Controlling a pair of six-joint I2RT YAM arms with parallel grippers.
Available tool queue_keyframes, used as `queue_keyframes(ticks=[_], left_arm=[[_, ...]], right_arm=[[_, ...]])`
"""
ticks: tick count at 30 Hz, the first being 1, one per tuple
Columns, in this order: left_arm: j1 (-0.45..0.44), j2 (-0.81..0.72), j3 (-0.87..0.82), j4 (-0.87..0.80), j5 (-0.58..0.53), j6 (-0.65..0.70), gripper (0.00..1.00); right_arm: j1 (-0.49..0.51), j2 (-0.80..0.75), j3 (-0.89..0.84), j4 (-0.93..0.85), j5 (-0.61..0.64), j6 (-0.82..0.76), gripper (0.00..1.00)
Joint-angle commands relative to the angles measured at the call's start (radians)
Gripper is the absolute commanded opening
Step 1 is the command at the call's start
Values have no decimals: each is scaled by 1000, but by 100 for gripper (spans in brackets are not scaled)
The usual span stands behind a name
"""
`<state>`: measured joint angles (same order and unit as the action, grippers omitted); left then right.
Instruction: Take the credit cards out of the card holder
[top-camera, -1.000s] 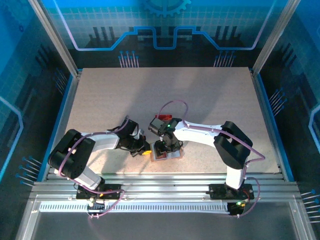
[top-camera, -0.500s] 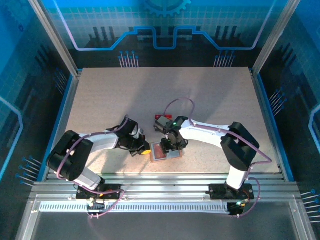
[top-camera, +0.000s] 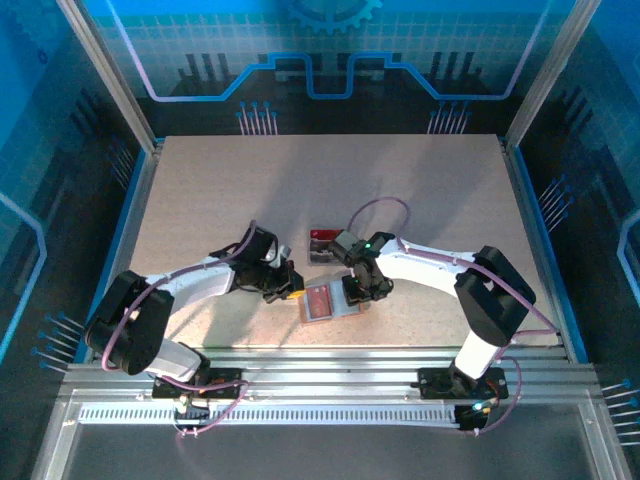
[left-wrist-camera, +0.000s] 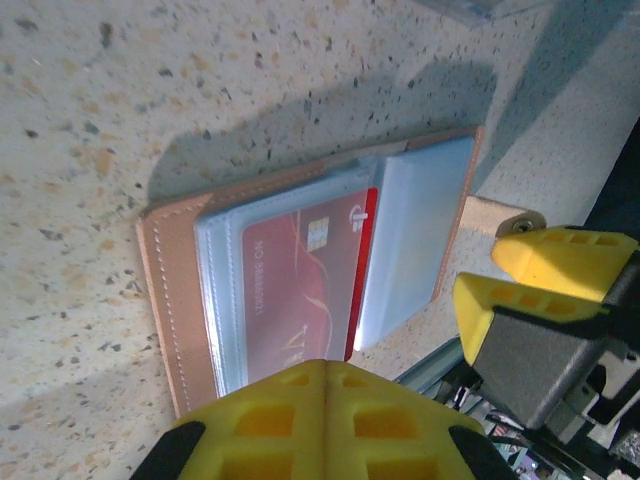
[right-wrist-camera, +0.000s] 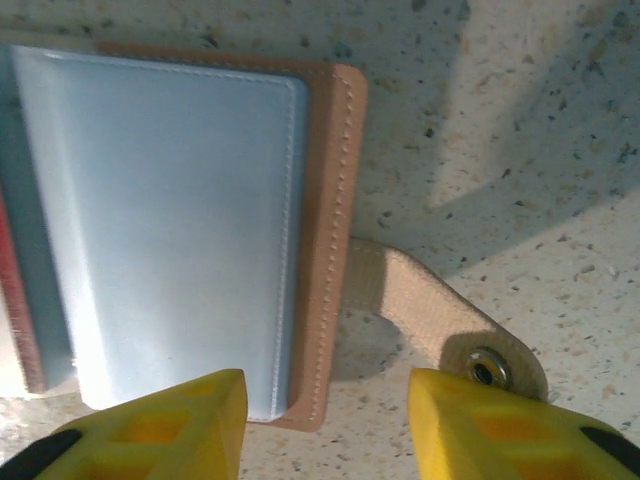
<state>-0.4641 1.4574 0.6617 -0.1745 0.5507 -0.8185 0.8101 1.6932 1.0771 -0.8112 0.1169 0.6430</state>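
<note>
1. Top external view: right gripper (top-camera: 357, 293) is sliding off the holder (top-camera: 322, 302) toward its right edge, jaws narrowing yet apart, gripping nothing.
2. Left gripper (top-camera: 291, 285), closed and empty, is rising at the holder's left edge.
3. Holder is lying open by the table's near edge; red card (left-wrist-camera: 300, 290) is sitting pocketed, so extraction is probably only starting.

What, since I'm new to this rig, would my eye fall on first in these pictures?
The salmon-pink card holder lies open on the speckled table, near its front edge between both arms. A red card shows in one of its clear pockets. Yellow-tipped end effectors flank it: the left end effector shut beside it, the right end effector open at its strap side.
</note>
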Motion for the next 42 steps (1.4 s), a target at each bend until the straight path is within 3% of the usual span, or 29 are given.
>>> queue_keyframes(ticks=[1,7,22,42], left_arm=[[-30,-8,22,-6,-12,-31,0],[-60,14,30,21,-16,-53,0],[-126,117,64,52,-23,-64,0],[-126,170,63,-19,-51,-3,0]], right_arm=[[-8,-35,-16,2,0,-2,37],[-9,-65,-17,46,-68,0,28],[-68,-50,-87,364,-434,82,20],[-70,74,-71,447,-517,93,20]])
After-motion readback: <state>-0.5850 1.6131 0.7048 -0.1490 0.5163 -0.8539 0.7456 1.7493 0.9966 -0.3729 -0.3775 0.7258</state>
